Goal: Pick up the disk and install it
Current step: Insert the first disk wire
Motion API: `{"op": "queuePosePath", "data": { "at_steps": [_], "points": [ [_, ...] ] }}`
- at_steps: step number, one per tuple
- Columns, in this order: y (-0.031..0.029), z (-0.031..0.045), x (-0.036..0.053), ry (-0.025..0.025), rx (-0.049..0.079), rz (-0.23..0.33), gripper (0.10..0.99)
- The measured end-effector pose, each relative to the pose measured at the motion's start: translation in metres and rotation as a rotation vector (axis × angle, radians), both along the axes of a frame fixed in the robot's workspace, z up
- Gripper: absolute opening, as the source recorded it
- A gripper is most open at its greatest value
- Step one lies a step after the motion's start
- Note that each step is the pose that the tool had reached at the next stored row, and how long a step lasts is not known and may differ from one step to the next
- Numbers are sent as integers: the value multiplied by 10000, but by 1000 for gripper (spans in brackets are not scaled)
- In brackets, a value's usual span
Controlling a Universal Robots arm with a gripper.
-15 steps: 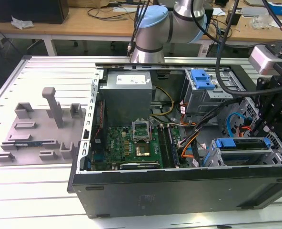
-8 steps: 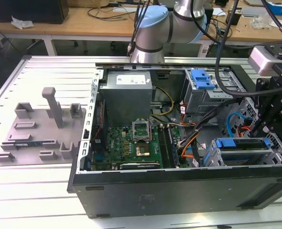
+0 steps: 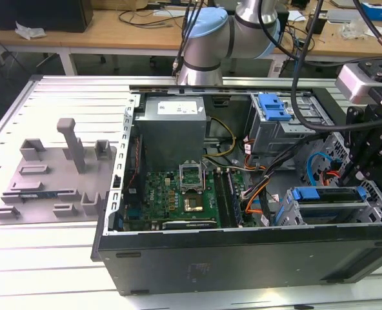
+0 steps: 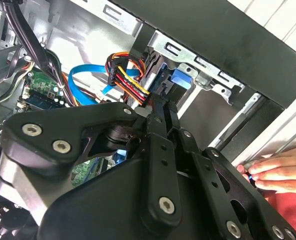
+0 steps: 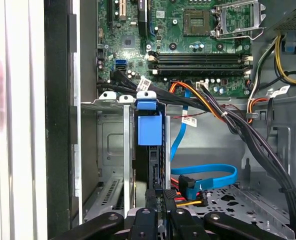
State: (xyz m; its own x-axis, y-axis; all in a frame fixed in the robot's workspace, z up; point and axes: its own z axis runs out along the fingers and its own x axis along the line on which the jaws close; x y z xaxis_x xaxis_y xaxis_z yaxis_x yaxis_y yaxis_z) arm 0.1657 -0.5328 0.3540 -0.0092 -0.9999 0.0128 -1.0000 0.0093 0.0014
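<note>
- Progress, by judgement: pick-up done, installing close to the end.
- Grips the disk (image 5: 150, 135) by its near edge, gripper (image 5: 160, 199) closed on it.
- Holds it on edge inside a slot of the drive cage (image 5: 110, 102), beside the motherboard (image 5: 188, 45), blue handle at the far end.
- Not yet released; cannot tell if seated fully or if the blue cable (image 5: 208, 170) is plugged.
</note>
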Motion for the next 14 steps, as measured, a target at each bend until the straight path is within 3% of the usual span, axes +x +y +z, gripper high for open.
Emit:
{"op": "queuePosePath", "data": {
  "at_steps": [14],
  "points": [
    [0, -33, 5, 0, -1, 0, 169]
  ]
}}
